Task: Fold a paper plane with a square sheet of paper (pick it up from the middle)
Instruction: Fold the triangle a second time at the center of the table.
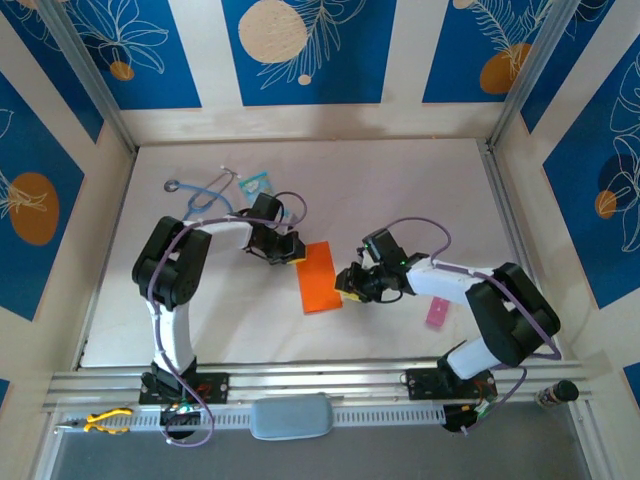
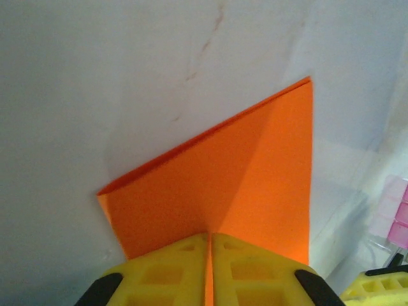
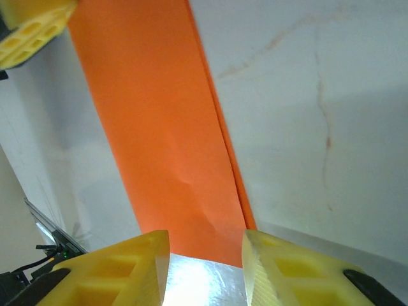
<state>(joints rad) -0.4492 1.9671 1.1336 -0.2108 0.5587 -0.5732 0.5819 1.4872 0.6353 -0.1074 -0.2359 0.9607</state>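
From above, we are looking at the orange sheet (image 1: 319, 278) lying folded into a narrow rectangle near the middle of the white table (image 1: 400, 180). The left gripper (image 1: 287, 250) is sitting at its far left corner and the right gripper (image 1: 352, 283) is sitting just beside its right edge. A small pink strip (image 1: 437, 314) is lying to the right, under the right arm, while a light-blue packet (image 1: 255, 183) and a stethoscope (image 1: 203, 190) are resting close together at the back. Nothing is standing between either gripper and the paper. In the left wrist view, the left gripper (image 2: 209, 268) is pressing its yellow fingers together on the near edge of the orange sheet (image 2: 242, 185), which is fanning out ahead of them over the table. In the right wrist view, the right gripper (image 3: 205, 247) is holding its fingers spread, and the near end of the orange sheet (image 3: 159, 140) is lying just ahead of the gap, unpinched.
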